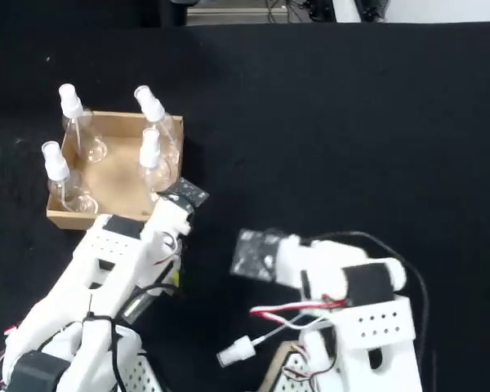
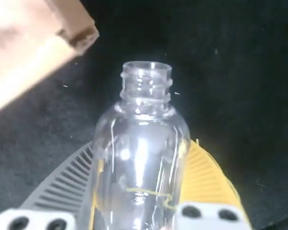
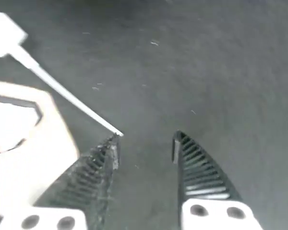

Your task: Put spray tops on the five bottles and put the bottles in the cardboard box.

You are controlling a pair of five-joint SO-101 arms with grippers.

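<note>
Near a corner of the cardboard box (image 1: 65, 219), an uncapped bottle (image 2: 140, 143) is clamped in the L gripper (image 2: 143, 146).
4 capped bottles (image 1: 151, 155) are stood upright in the box. R gripper (image 3: 145, 141) is partly open w/ nothing between its jaws. A loose spray top (image 1: 237, 352) is laid on the black table (image 1: 351, 122), its tube end right by one fingertip.

White arms (image 1: 90, 286), black ribbed right claw (image 3: 145, 139)

A black table (image 1: 351, 122) is seen. The box (image 1: 114, 184) is set on it just beyond the left gripper (image 1: 180, 204). A spray top (image 1: 237, 353) is laid close by the right gripper (image 3: 146, 139).
</note>
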